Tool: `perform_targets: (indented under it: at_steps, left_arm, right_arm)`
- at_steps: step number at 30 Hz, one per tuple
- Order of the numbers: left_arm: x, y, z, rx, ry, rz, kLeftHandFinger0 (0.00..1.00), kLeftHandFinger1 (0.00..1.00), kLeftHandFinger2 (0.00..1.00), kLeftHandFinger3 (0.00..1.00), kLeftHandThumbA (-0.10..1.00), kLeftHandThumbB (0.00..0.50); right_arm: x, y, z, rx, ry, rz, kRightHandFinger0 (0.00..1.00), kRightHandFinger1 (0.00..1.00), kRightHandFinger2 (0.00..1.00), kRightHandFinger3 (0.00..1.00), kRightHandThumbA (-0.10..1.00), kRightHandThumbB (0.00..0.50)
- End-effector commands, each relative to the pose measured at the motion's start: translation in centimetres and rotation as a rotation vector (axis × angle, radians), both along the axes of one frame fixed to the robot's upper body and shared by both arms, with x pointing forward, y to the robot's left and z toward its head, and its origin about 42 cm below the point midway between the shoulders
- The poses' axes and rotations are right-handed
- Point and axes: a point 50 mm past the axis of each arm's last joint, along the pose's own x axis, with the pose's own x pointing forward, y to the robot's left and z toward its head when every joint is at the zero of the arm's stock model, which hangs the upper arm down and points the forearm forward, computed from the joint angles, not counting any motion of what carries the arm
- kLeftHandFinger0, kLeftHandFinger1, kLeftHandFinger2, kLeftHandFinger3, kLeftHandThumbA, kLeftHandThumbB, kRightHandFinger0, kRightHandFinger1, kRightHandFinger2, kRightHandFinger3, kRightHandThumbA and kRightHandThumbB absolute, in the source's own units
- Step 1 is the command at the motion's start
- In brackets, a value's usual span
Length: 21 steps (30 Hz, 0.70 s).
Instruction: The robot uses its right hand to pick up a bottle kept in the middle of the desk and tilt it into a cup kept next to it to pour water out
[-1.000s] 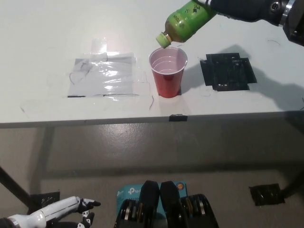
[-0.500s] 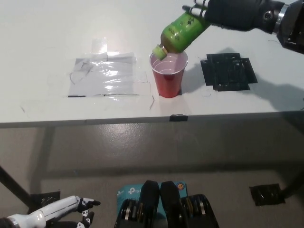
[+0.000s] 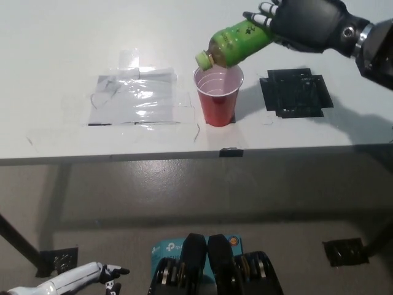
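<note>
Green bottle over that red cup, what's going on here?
The black right robot hand holds a green plastic bottle tilted over a red plastic cup on the white desk, its capped mouth just above the cup's rim. No water is visibly flowing. A black tape patch lies to the cup's right and a clear plastic sheet to its left. The white left robot hand rests low, below the desk.

The robot's black right hand reaches in from the upper right, arm extended, fingers wrapped around a bottle held tilted, neck downward. The white left hand hangs low at the lower left, below the desk's edge.
</note>
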Motion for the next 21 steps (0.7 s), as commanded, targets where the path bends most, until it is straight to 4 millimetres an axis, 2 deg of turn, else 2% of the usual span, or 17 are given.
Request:
perform_targets:
  at_steps: [1, 2, 4, 5, 7, 8, 9, 10, 11, 12, 13, 14, 16, 17, 18, 20, 21]
  left_arm:
    - [0.1, 0.6, 0.9, 0.016, -0.028, 0.018, 1.00, 1.00, 1.00, 1.00, 1.00, 0.426]
    - [0.1, 0.6, 0.9, 0.016, -0.027, 0.017, 1.00, 1.00, 1.00, 1.00, 1.00, 0.419]
    - [0.0, 0.5, 0.7, 0.011, -0.022, 0.019, 1.00, 1.00, 1.00, 1.00, 1.00, 0.416]
    - [0.0, 0.5, 0.8, 0.018, -0.026, 0.017, 1.00, 1.00, 1.00, 1.00, 1.00, 0.435]
    - [-0.1, 0.5, 0.6, 0.016, -0.022, 0.021, 1.00, 1.00, 1.00, 1.00, 1.00, 0.435]
    - [-0.2, 0.5, 0.5, 0.009, -0.021, 0.027, 1.00, 1.00, 1.00, 1.00, 1.00, 0.440]
    - [-0.2, 0.5, 0.5, 0.009, -0.021, 0.028, 1.00, 1.00, 1.00, 1.00, 1.00, 0.444]
    - [-0.2, 0.6, 0.5, 0.007, -0.018, 0.031, 1.00, 1.00, 1.00, 1.00, 1.00, 0.451]
    - [-0.2, 0.6, 0.5, 0.007, -0.018, 0.030, 1.00, 1.00, 1.00, 1.00, 1.00, 0.438]
    - [-0.2, 0.6, 0.5, 0.010, -0.018, 0.029, 1.00, 1.00, 1.00, 1.00, 1.00, 0.430]
    - [-0.6, 0.6, 0.2, 0.009, -0.012, 0.033, 1.00, 1.00, 1.00, 1.00, 1.00, 0.432]
    - [-0.7, 0.6, 0.2, 0.010, -0.012, 0.032, 1.00, 1.00, 1.00, 1.00, 1.00, 0.431]
    - [-0.6, 0.6, 0.2, 0.008, -0.027, 0.015, 1.00, 1.00, 1.00, 1.00, 1.00, 0.423]
    - [-0.6, 0.6, 0.2, -0.002, -0.022, 0.020, 1.00, 1.00, 1.00, 1.00, 1.00, 0.435]
    - [-0.6, 0.6, 0.2, 0.002, -0.019, 0.022, 1.00, 1.00, 1.00, 1.00, 1.00, 0.437]
    - [-0.9, 0.5, -0.1, 0.005, -0.027, 0.026, 1.00, 1.00, 1.00, 1.00, 1.00, 0.447]
    - [-0.9, 0.5, -0.1, 0.005, -0.027, 0.026, 1.00, 1.00, 1.00, 1.00, 1.00, 0.448]
  right_arm:
    - [0.3, -1.0, 3.9, 0.203, 0.001, -0.108, 0.00, 0.00, 0.33, 0.32, -0.10, 0.159]
    - [0.3, -1.1, 3.7, 0.246, 0.026, -0.118, 0.00, 0.00, 0.30, 0.35, -0.10, 0.193]
    - [0.3, -1.1, 3.2, 0.296, 0.063, -0.149, 0.00, 0.00, 0.29, 0.37, -0.08, 0.208]
    - [0.3, -1.0, 2.5, 0.403, 0.125, -0.174, 0.00, 0.02, 0.33, 0.36, -0.07, 0.206]
    - [0.0, -0.6, 1.7, 0.491, 0.193, -0.207, 0.00, 0.05, 0.32, 0.35, -0.08, 0.170]
    - [-0.2, -0.2, 1.1, 0.584, 0.258, -0.238, 0.00, 0.04, 0.30, 0.34, -0.10, 0.113]
    - [-0.3, -0.1, 0.7, 0.619, 0.274, -0.238, 0.00, 0.04, 0.29, 0.33, -0.10, 0.080]
    - [-0.4, 0.2, -0.3, 0.729, 0.321, -0.224, 0.00, 0.01, 0.25, 0.29, -0.10, 0.058]
    - [-0.5, 0.3, -0.9, 0.795, 0.356, -0.221, 0.00, 0.00, 0.21, 0.27, -0.10, 0.010]
    - [-0.6, 0.6, -1.7, 0.884, 0.418, -0.237, 0.00, 0.01, 0.23, 0.25, -0.10, 0.000]
    - [-0.9, 1.2, -2.8, 0.995, 0.495, -0.249, 0.00, 0.01, 0.25, 0.24, -0.10, 0.016]
    - [-1.0, 1.3, -3.0, 1.023, 0.509, -0.248, 0.00, 0.01, 0.25, 0.23, -0.10, 0.017]
    - [-1.1, 1.8, -4.2, 1.248, 0.642, -0.218, 0.00, 0.00, 0.16, 0.22, -0.10, 0.003]
    - [-1.2, 2.3, -5.4, 1.428, 0.745, -0.175, 0.00, 0.00, 0.07, 0.24, -0.10, 0.000]
    - [-1.3, 2.4, -5.8, 1.493, 0.778, -0.152, 0.00, 0.00, 0.01, 0.24, -0.10, 0.000]
    - [-1.6, 3.1, -7.2, 1.638, 0.855, -0.078, 0.00, 0.00, 0.00, 0.28, -0.10, 0.000]
    - [-1.6, 3.1, -7.2, 1.639, 0.857, -0.078, 0.00, 0.00, 0.00, 0.28, -0.10, 0.000]
